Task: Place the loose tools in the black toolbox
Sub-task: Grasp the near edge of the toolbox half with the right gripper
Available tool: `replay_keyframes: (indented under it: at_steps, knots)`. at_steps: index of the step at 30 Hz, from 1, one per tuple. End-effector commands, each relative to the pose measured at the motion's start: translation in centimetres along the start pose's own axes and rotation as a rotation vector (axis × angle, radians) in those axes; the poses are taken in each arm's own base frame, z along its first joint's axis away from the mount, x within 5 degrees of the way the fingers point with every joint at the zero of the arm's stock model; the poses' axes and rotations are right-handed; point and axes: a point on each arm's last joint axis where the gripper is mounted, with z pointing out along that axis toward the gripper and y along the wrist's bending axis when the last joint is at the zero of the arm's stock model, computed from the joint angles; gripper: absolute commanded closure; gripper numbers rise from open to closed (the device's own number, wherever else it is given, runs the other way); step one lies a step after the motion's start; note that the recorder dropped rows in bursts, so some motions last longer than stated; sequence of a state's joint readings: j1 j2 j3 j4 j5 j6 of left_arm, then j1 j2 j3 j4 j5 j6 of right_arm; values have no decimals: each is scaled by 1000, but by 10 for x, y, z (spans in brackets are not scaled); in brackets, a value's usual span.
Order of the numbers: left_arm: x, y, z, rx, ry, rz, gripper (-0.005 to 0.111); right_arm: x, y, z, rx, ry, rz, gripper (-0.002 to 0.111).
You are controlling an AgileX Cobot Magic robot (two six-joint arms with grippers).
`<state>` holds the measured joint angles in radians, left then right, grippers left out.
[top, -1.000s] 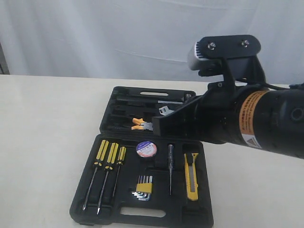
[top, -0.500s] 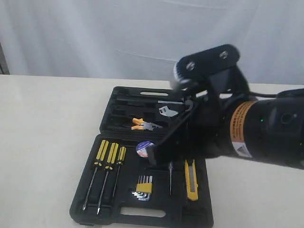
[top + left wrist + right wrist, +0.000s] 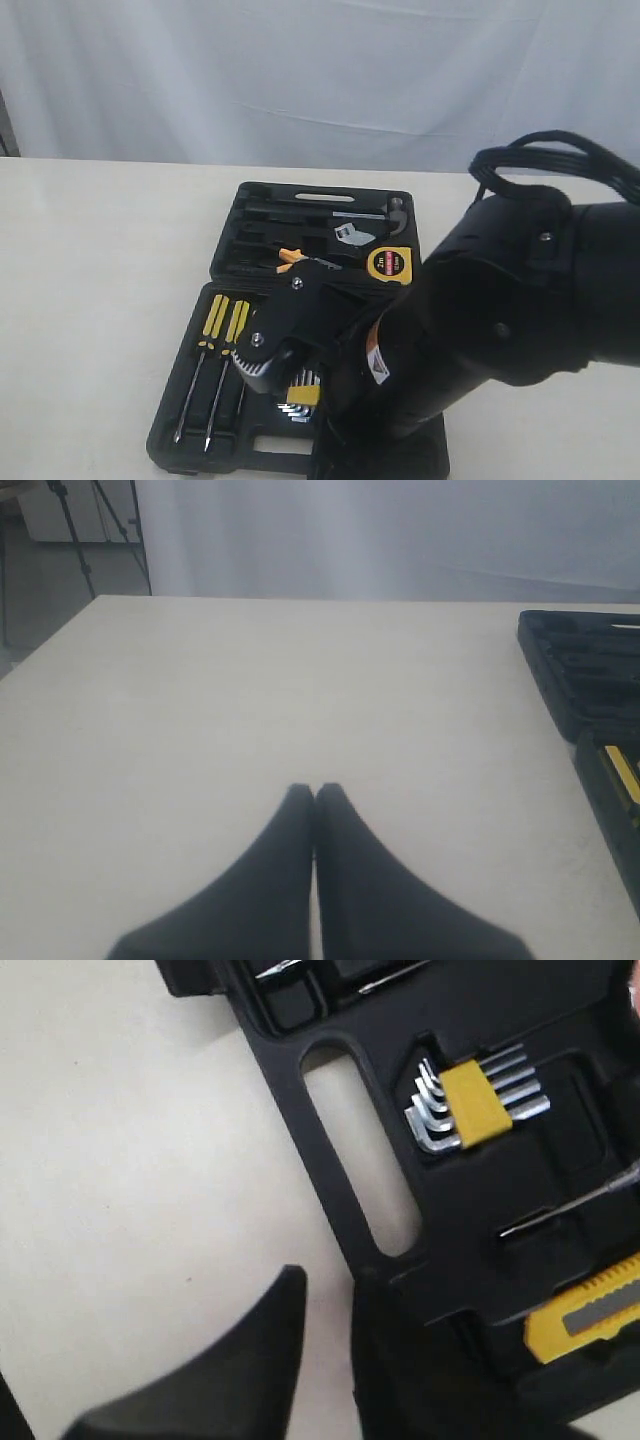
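While tape measure (image 3: 390,264) sits in toolbox (image 3: 250,197) far half, R gripper (image 3: 327,1275) jaws slightly parted, empty — L gripper (image 3: 315,790) clenched, empty

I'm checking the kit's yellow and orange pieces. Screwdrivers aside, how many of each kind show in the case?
Tape measure: 1
Utility knife: 1
Hex key set: 1
Pliers: 1
Total: 4
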<state>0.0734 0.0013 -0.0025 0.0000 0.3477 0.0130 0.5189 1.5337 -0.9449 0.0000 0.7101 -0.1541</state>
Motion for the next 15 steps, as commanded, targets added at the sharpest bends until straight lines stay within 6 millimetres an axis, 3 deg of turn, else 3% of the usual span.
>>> replay_keyframes:
  at_steps: [1,3,15]
  knots:
    - [0,0,0,5,-4,-5,107,-4,0,2,-1,-16,-116,64]
    - [0,0,0,5,-4,-5,107,-5,1,5,-1,-22,-135,58]
    - [0,0,0,5,-4,-5,107,-8,41,55,-42,64,-372,58]
